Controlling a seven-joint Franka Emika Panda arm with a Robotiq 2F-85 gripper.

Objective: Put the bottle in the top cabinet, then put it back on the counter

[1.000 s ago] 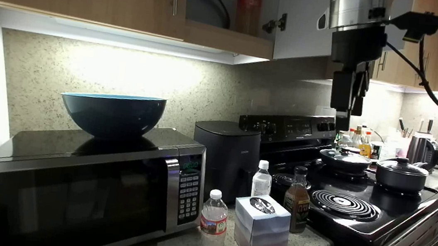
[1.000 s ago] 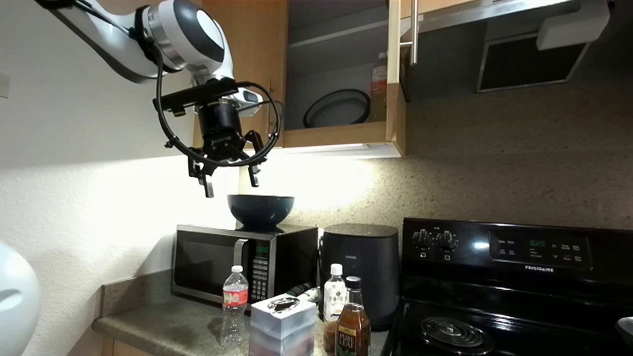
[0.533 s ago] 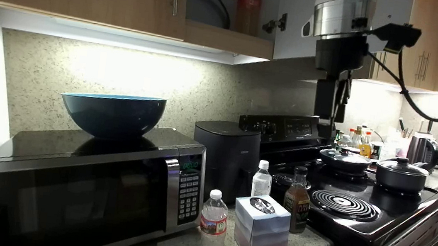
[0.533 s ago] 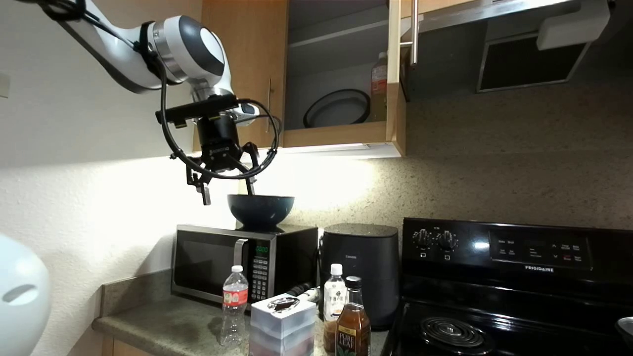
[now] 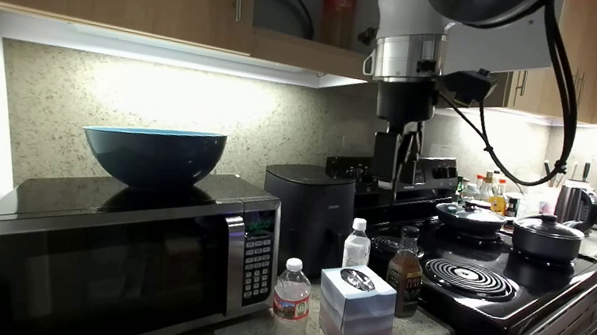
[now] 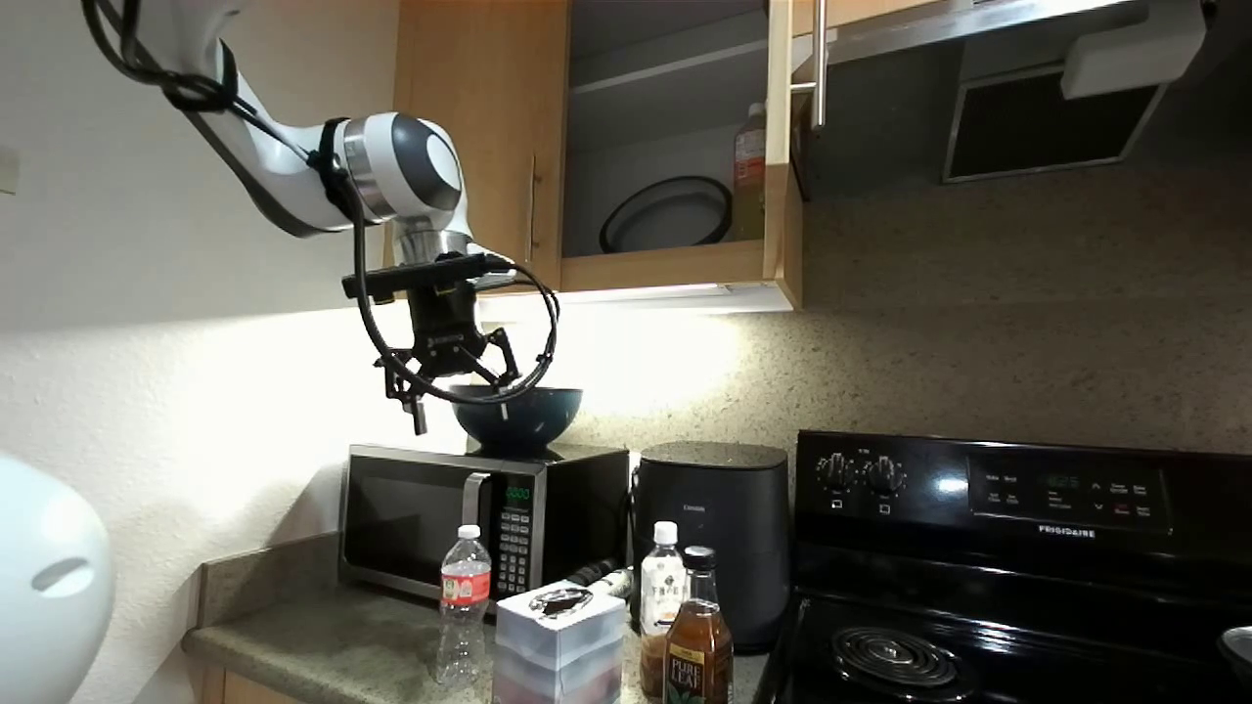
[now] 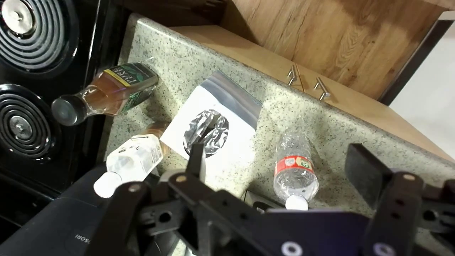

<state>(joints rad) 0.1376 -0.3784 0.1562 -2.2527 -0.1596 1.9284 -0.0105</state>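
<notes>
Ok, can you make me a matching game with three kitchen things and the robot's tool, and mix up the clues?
Things
1. dark blue bowl
2. Pure Leaf bottle
3. clear red-banded bottle
4. tool

Clues
A. white-capped, on the counter
B. open, holding nothing
C. on the microwave
D. dark-capped, brown inside

Pairs: 1-C; 2-D; 3-A; 4-B

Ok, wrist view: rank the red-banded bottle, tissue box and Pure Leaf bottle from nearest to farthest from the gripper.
1. Red-banded bottle: framed by the open gripper.
2. Tissue box: left of it in the view.
3. Pure Leaf bottle: farthest left, beside the stovetop.
</notes>
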